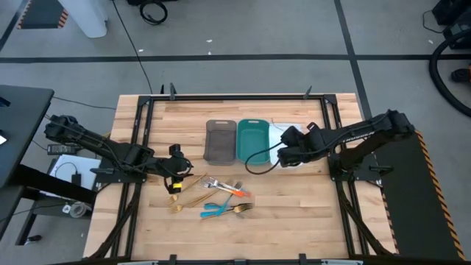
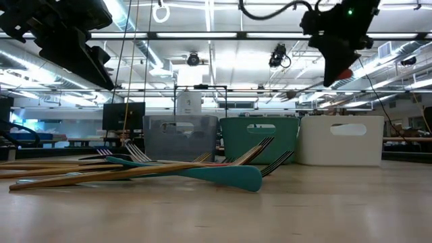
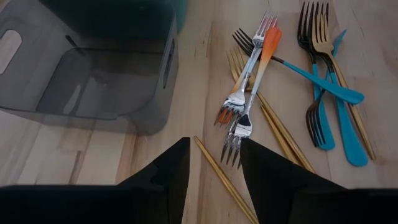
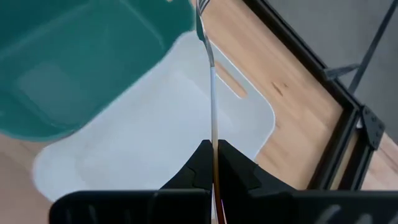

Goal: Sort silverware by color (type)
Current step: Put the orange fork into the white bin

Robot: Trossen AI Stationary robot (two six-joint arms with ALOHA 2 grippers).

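Right hand (image 4: 214,163) pinches a slim orange-handled fork (image 4: 211,81) over the white tray (image 4: 155,143).
Light, stiff, slippery: grip mid-handle; left hand (image 3: 214,165) hovers half-open, empty.

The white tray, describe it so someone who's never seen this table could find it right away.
Three trays stand in a row at the table's far edge. The white tray is at the right end, beside the teal tray; the right gripper holds a piece of silverware over it.

The left gripper (image 3: 214,165) hangs low over the table's left-centre, fingers parted; the right gripper (image 4: 214,163) sits raised at far right, fingers pinched together
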